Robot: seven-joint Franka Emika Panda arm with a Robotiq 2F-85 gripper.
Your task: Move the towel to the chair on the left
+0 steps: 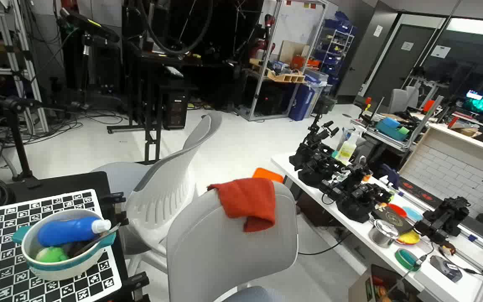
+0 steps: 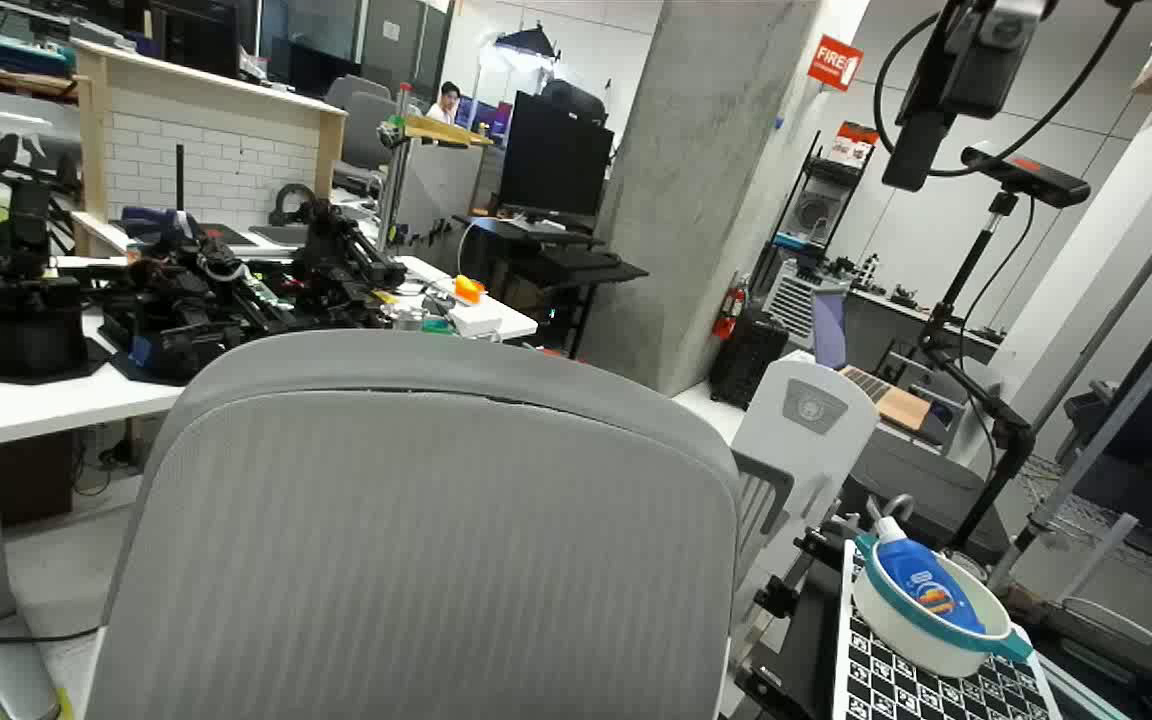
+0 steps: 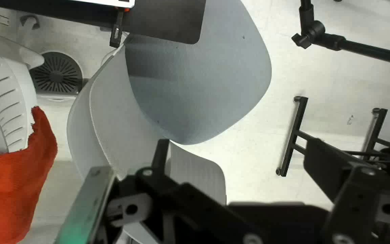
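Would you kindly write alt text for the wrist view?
A red towel hangs over a slotted chair back at left, apart from the open, empty gripper at bottom. A gray chair with a bluish seat fills the upper middle.

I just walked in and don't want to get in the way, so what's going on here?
A teleoperated robot is here to move the red towel. Right now its gripper holds nothing: the fingers stand apart in the wrist view, with the towel off to one side. The towel hangs over the back of a gray chair, with a second chair next to it. It is meant for the chair on the left, but I can't tell whether that move is done.
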